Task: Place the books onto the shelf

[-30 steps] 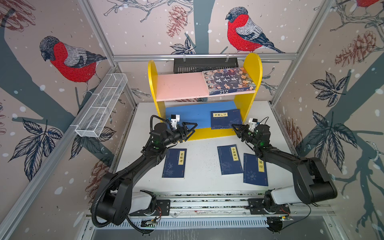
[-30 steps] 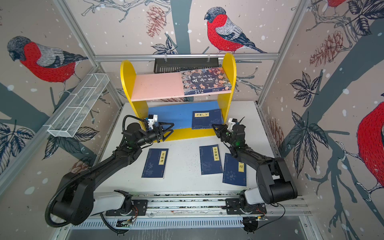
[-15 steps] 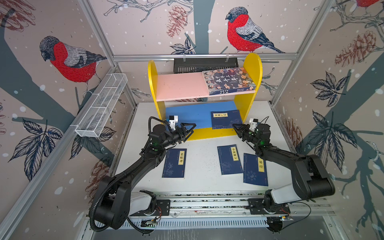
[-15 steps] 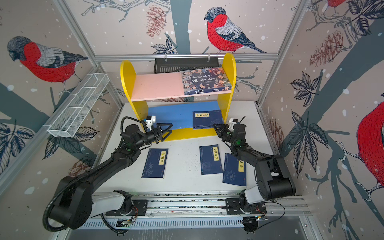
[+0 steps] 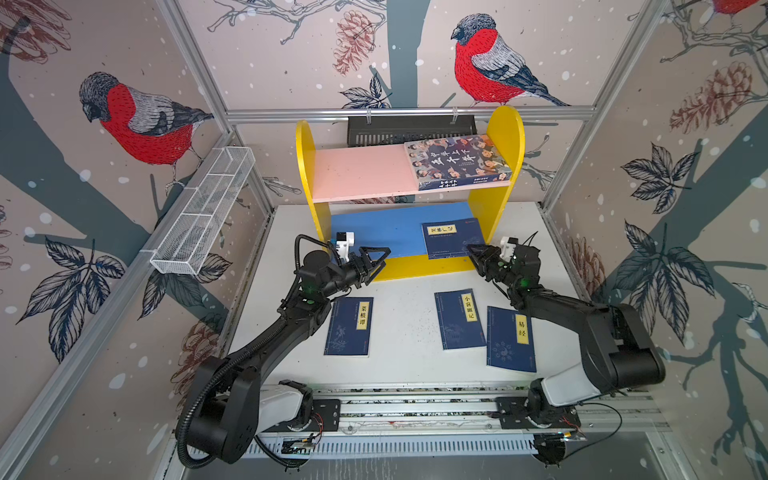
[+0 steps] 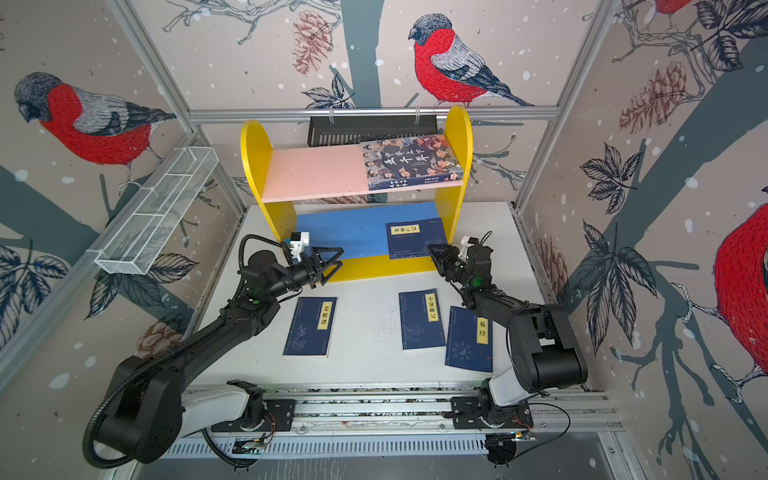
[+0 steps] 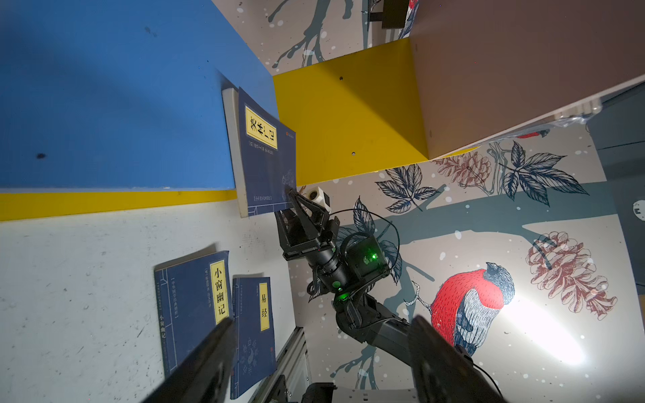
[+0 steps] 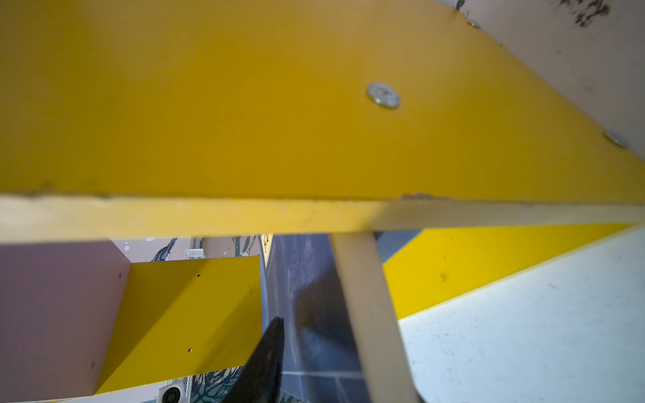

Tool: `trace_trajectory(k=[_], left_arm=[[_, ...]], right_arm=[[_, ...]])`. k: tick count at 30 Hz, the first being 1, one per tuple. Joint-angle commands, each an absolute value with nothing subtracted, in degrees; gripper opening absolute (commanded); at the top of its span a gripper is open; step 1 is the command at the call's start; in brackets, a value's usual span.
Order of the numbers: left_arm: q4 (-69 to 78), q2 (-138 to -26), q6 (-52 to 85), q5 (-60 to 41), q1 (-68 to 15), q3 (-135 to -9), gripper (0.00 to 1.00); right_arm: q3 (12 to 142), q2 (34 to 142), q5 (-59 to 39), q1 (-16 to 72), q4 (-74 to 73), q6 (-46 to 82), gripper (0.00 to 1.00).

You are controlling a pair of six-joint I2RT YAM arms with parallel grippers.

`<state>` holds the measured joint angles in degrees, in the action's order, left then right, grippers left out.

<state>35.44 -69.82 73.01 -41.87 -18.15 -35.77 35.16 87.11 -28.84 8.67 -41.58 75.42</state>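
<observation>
The shelf (image 5: 305,166) stands at the back with yellow sides, a pink upper board and a blue lower board. A thick book with a cartoon cover (image 5: 457,162) lies on the pink board's right end. One navy book (image 5: 453,239) lies on the blue board, its near edge over the yellow front strip. My right gripper (image 5: 471,249) straddles that book's near right corner, jaws parted; one finger (image 8: 265,356) stands off the cover, the other is hidden beneath. Three navy books (image 5: 349,326) (image 5: 459,318) (image 5: 511,338) lie flat on the table. My left gripper (image 5: 384,255) hovers open and empty at the shelf's front left.
A white wire mesh basket (image 5: 203,212) hangs on the left wall. A black slotted tray (image 5: 411,129) hangs behind the shelf. The arms' rail (image 5: 415,407) runs along the table's front edge. Patterned walls close in on three sides.
My right gripper's jaws have parted at the corner of the navy book on the blue board. Both arms have stayed about where they were.
</observation>
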Motion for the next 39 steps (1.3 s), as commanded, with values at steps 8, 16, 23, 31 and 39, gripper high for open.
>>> trace_trajectory(k=[8,16,23,31,39], left_arm=[[38.0,-69.5,72.4,-41.8,-18.0,-35.6,0.78],[38.3,-68.5,73.2,-41.9,-18.0,-34.8,0.79],[38.3,-68.3,73.4,-41.9,-18.0,-34.6,0.79],[38.3,-68.1,73.2,-41.7,-18.0,-34.3,0.79],[39.3,-68.2,73.5,-41.9,-17.9,-34.1,0.8]], right_arm=[[33.5,86.0,-29.1,9.0,-46.8,78.3,0.47],[32.4,82.9,-28.3,9.4,-44.5,77.4,0.48],[31.5,83.3,-28.2,9.8,-45.3,77.7,0.43],[31.9,84.4,-28.0,10.2,-46.1,78.0,0.3],[32.6,85.9,-28.0,10.2,-48.1,79.1,0.19]])
